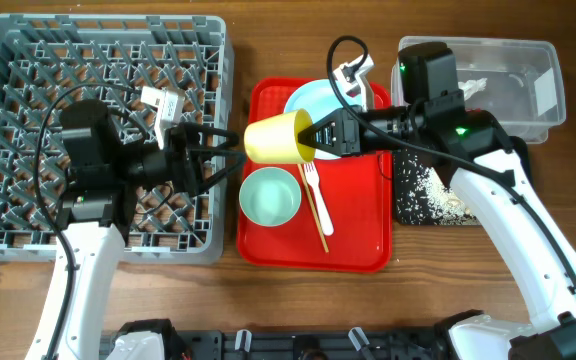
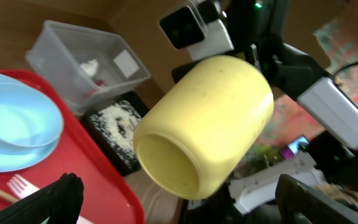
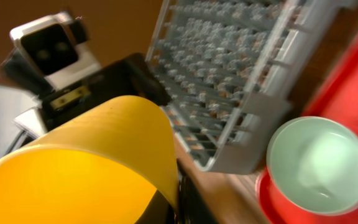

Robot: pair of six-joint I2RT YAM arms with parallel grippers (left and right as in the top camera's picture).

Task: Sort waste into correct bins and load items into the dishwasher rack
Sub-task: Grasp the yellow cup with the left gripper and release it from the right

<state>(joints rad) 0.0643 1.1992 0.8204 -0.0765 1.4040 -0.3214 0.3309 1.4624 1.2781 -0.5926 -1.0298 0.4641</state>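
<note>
Wooden table [image 1: 268,50] below; we hold yellow cup [image 1: 276,137] sideways, right gripper [image 1: 313,135] clamped on it, facing left gripper [image 1: 233,152] spread wide: handover toward rack [image 1: 98,22], we reckon.

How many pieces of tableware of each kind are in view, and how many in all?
Cups: 1, yellow cup
Bowls: 2, pale green bowl and pale blue bowl
Plates: 1, pale blue plate
Forks: 1, white fork
Chopsticks: 1, wooden chopstick
Total: 6

rack [image 1: 28,80] left, tray [image 1: 360,215] centre, tub [image 1: 554,88] right
</note>
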